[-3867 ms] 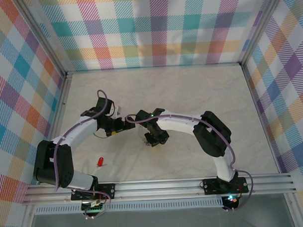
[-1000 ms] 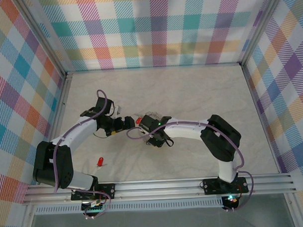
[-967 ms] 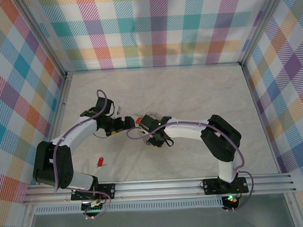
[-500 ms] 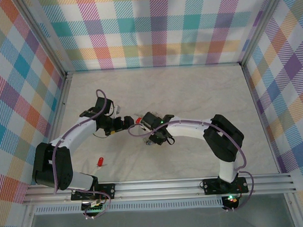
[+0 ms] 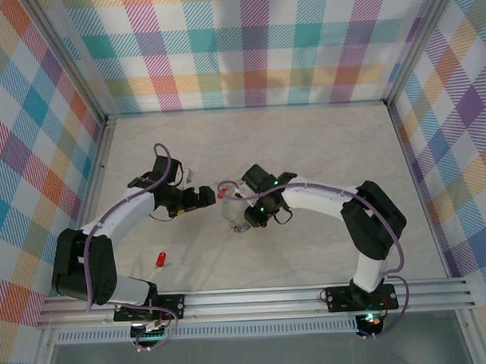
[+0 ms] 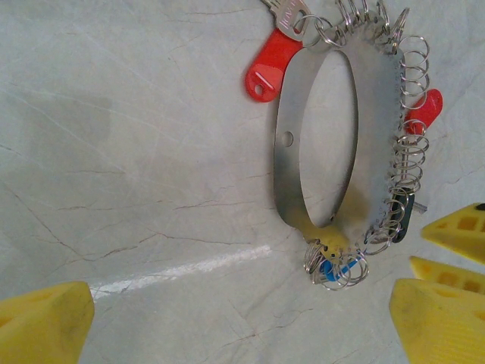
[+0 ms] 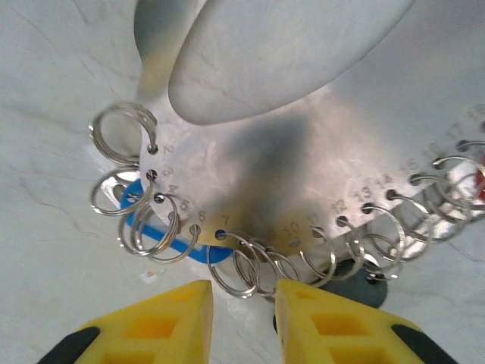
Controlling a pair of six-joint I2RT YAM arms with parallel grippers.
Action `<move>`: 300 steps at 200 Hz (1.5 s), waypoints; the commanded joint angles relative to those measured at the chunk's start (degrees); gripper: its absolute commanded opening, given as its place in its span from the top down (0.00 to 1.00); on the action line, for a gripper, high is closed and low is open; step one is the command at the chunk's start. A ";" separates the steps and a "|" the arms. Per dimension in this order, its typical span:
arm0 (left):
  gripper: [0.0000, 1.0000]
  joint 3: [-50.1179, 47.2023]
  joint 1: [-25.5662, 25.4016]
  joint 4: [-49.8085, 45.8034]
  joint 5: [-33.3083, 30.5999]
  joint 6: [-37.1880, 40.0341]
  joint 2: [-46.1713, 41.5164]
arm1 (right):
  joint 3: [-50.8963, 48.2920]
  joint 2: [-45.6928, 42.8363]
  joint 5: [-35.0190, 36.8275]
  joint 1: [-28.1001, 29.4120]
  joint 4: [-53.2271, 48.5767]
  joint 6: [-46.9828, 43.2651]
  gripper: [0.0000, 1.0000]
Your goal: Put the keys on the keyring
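Top view: on the pale marbled table [image 5: 330, 147], the flat silver oval metal keyring [image 5: 232, 216], edged with small wire split rings, lies a little left of the table's centre. The left gripper [image 5: 211, 197] reaches toward it from the table's left side, and the right gripper [image 5: 247, 219] meets it from the right. A loose red key [image 5: 160, 259] lies well apart from the keyring, toward the near left corner.

Left wrist view: the keyring lies flat on the table with several keys hanging from its split rings. A red-headed key [image 6: 269, 67] is at its far end, a second red key [image 6: 423, 110] on its right edge, a black key [image 6: 402, 216] lower on that edge, and a blue key [image 6: 337, 267] under the near end. The left gripper's yellow fingertips [image 6: 45, 322] are spread wide, holding nothing, with the keyring beyond them and apart from them. The right gripper's yellow tips [image 6: 455, 231] sit just beside the keyring's near end.

Right wrist view: numbered holes along the plate's edge each carry a split ring. The right gripper's yellow fingers [image 7: 151, 326] stand a narrow gap apart. A split ring lies at the mouth of that gap, and I cannot tell whether it is pinched.
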 commanded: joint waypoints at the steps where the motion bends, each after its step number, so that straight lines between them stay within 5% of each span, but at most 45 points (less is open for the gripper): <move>1: 0.00 0.52 0.64 -0.55 -0.22 0.64 -1.16 | 2.04 -0.58 -10.30 -2.60 -3.29 5.67 0.71; 78: 0.00 0.41 0.64 -0.58 -0.06 0.57 -1.30 | 2.83 3.93 -18.83 -3.88 -4.74 15.72 0.66; 300: 0.00 0.11 0.64 -0.51 -0.08 0.21 -1.71 | 5.90 10.36 -14.10 -3.87 -5.79 16.34 0.65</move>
